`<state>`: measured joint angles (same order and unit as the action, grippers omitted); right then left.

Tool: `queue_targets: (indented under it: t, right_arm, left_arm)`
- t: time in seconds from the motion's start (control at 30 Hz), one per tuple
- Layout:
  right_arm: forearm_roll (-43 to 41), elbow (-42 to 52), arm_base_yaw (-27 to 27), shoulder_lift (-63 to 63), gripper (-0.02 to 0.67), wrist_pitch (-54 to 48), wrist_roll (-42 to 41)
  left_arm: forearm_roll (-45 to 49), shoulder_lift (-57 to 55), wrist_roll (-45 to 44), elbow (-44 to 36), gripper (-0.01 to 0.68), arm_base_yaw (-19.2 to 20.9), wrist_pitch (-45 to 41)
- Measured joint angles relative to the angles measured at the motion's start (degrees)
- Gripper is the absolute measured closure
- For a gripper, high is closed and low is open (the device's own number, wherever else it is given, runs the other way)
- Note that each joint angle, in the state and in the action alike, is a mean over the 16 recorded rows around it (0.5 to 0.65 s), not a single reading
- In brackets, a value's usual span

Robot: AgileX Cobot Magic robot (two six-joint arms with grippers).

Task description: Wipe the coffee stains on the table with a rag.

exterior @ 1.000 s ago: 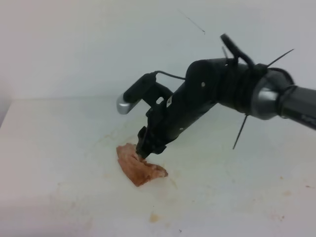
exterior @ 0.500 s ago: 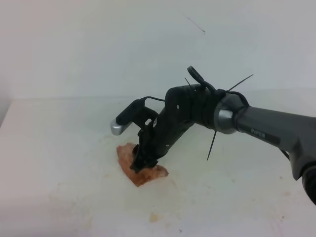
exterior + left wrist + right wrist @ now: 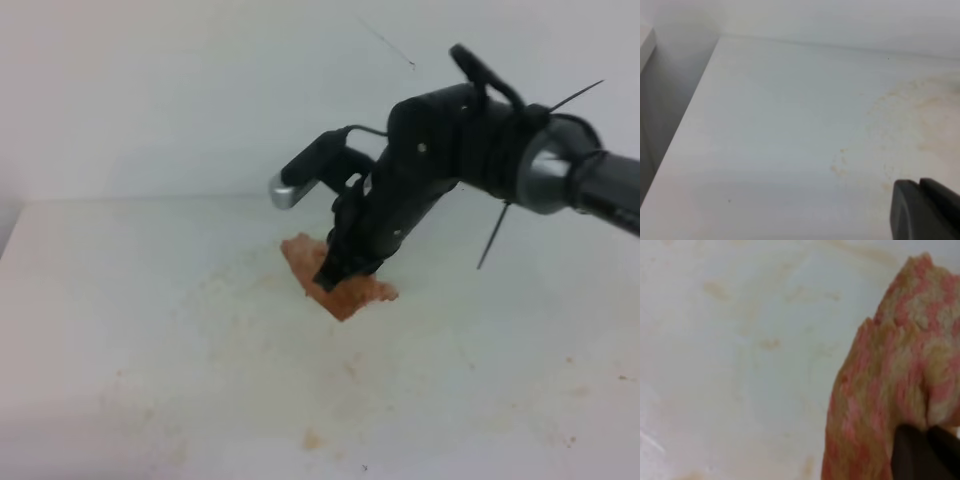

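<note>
Exterior high view, nearest the camera, lower centre of frame: a small tan blot of the coffee stains (image 3: 314, 439) on the table (image 3: 90, 300), with fainter specks scattered left and right of it. A pale tan haze spreads up through the middle of the frame toward the cloth; no large wet blotch shows.

Middle of frame: the rag (image 3: 338, 280), pinkish-brown and crumpled, held at its upper edge by the right gripper (image 3: 334, 277). Jaws are clenched on the cloth; the right wrist view shows the dark finger ends (image 3: 925, 452) at lower right biting into a fold of the rag (image 3: 890, 375). Cloth looks bunched and lies on the table under the gripper. Its lower corner touches the table. The edge grip probably leaves most of the fabric free to drag flat over the marks.

Left wrist view: bare table with tan speckling (image 3: 880, 150) at centre right. One corner of the left gripper (image 3: 925, 210) shows at lower right, too little to tell whether its jaws are apart or together.

Far: right arm reaches in from the right edge against a plain white wall (image 3: 200, 90).

Judgement: wiping is under way; stains near the front remain untouched.
</note>
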<state>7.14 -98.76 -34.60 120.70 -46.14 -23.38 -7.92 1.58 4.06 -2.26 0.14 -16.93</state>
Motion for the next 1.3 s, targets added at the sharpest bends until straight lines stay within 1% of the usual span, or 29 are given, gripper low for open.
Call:
queue_targets:
  t: [0.1, 0.23, 0.33, 0.43, 0.53, 0.63, 0.77, 0.9, 1.0, 1.13, 1.3]
  right_arm:
    - [-0.6, 7.4, 2.0, -5.1, 0.645, 3.8, 1.8]
    - [-0.8, 19.6, 4.6, -11.6, 0.644, 11.2, 3.6]
    - [-0.7, 28.2, 6.1, -15.4, 0.629, 16.0, 4.7]
    - [-0.5, 34.9, 7.1, -18.7, 0.584, 19.3, 5.3]
    - [-0.4, 39.2, 7.5, -21.6, 0.514, 21.3, 5.6]
    - [-0.4, 41.3, 7.6, -24.7, 0.435, 21.7, 5.5]
    - [-0.2, 41.7, 7.5, -30.4, 0.335, 19.7, 5.4]
    - [0.0, 41.6, 7.5, -37.9, 0.265, 18.0, 5.5]
    - [0.2, 41.6, 7.5, -43.9, 0.248, 17.2, 5.6]
    - [0.4, 41.6, 7.5, -50.9, 0.254, 16.3, 5.7]
    - [0.4, 41.7, 7.5, -56.6, 0.262, 15.8, 5.8]
  left_arm:
    - [0.0, 0.0, 0.0, 0.0, 0.672, 0.0, 0.0]
    - [0.0, 0.0, 0.0, 0.0, 0.672, 0.0, 0.0]
    - [0.0, 0.0, 0.0, 0.0, 0.672, 0.0, 0.0]
    - [0.0, 0.0, 0.0, 0.0, 0.672, 0.0, 0.0]
    - [0.0, 0.0, 0.0, 0.0, 0.672, 0.0, 0.0]
    - [0.0, 0.0, 0.0, 0.0, 0.672, 0.0, 0.0]
    - [0.0, 0.0, 0.0, 0.0, 0.672, 0.0, 0.0]
    - [0.0, 0.0, 0.0, 0.0, 0.672, 0.0, 0.0]
    - [0.0, 0.0, 0.0, 0.0, 0.672, 0.0, 0.0]
    - [0.0, 0.0, 0.0, 0.0, 0.672, 0.0, 0.0]
    - [0.0, 0.0, 0.0, 0.0, 0.672, 0.0, 0.0]
